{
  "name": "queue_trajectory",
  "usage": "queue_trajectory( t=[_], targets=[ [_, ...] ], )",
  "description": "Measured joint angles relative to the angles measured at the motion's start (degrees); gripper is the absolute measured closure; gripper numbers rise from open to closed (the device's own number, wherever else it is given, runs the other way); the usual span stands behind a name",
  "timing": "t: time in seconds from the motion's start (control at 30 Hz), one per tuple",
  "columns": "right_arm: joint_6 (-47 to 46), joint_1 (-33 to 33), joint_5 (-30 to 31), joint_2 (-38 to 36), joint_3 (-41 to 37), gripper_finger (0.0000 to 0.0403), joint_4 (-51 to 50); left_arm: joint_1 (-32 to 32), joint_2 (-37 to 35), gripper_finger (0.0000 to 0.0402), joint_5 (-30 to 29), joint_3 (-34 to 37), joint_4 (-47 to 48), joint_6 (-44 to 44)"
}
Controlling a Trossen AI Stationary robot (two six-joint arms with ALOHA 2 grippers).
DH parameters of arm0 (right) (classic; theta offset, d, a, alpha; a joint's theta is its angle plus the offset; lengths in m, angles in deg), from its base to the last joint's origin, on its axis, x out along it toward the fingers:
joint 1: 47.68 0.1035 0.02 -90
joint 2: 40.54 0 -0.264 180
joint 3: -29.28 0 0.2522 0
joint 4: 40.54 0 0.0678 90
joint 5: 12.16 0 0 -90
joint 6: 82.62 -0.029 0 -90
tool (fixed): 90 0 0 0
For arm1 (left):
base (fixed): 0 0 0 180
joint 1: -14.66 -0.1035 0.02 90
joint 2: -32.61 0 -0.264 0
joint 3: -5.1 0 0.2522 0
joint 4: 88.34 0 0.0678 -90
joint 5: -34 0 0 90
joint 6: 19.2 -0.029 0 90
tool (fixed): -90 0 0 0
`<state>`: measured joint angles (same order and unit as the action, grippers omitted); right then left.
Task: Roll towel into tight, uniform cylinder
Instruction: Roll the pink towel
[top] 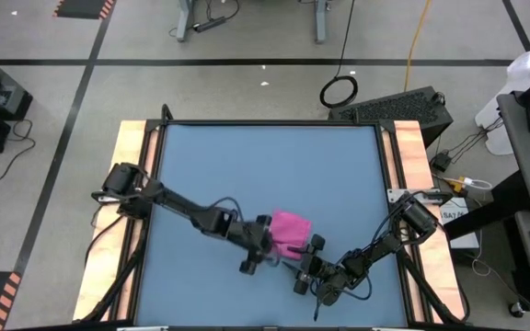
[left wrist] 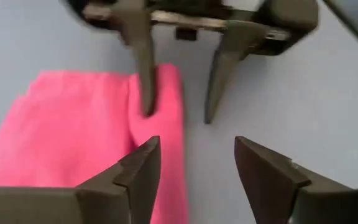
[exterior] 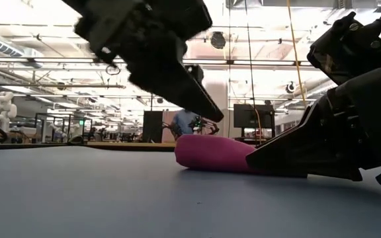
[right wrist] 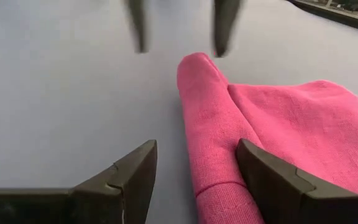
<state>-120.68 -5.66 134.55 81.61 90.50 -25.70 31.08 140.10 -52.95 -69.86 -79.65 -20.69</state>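
Nearest the low camera we find the blue bench [exterior: 111, 198], bare in the foreground. Beyond it lies the towel [exterior: 217, 153], a magenta-pink cloth resting flat on the bench surface, its near edge turned over into a soft rolled lip while the remainder stays spread out behind.

From above we place the towel [top: 290, 232] toward the near side of the bench, slightly right of centre, between the two arms.

We note the left gripper [top: 267, 246] at the towel's left edge, raised just clear of the cloth in the low view. Its fingers [left wrist: 135, 171] stand apart with nothing between them; the towel [left wrist: 86, 130] lies beside and below them.

We note the right gripper [top: 313, 256] at the towel's near right corner, low against the bench. Its fingers [right wrist: 272, 177] are likewise spread, one to either side of the rolled lip [right wrist: 213, 137], and we see no clamping on the cloth.

Both grippers face each other, close together, along the rolled edge. Neither has hold of anything.
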Motion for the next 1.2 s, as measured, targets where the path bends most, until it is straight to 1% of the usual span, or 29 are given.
queue_trajectory(
  t=[0.07,0.2,0.23,0.33,0.6,0.8,0.97,1.07,1.2],
  targets=[
    [-0.15,0.02,0.13,0.0,0.0,0.019,-0.01,2.32,1.32,0.019,-5.24,-0.14,-0.45,-2.99],
    [-0.21,0.05,0.46,0.05,-0.01,0.019,-0.2,6.41,3.4,0.0189,-19.48,0.1,0.16,-6.52],
    [-0.2,0.07,0.46,0.07,-0.02,0.019,-0.18,7.2,3.61,0.0189,-22.28,0.03,-0.02,-6.96],
    [-0.26,0.07,0.46,0.07,-0.02,0.019,-0.31,8.56,4.44,0.0189,-27.05,-0.03,-0.22,-8.62],
    [-0.27,-0.04,0.46,0.07,-0.02,0.019,-0.37,6.77,6.77,0.0188,-27.06,-0.1,-0.31,-8.98],
    [-0.44,-0.04,0.45,0.07,-0.02,0.019,-0.62,5.71,7.42,0.0189,-23.11,-0.16,-0.8,-8.67],
    [-0.68,-0.07,0.46,0.07,-0.02,0.019,-0.72,5.76,7.42,0.0196,-23.12,-0.14,-1.26,-8.4],
    [-0.81,-0.07,0.44,0.07,-0.02,0.019,-0.74,6.7,7.56,0.0198,-24.89,-0.13,-2.85,-9.79],
    [-1.62,-0.07,0.45,0.04,-0.02,0.019,-1.07,8.51,7.58,0.0198,-30.97,-0.08,-4.89,-9.4]
  ],
)
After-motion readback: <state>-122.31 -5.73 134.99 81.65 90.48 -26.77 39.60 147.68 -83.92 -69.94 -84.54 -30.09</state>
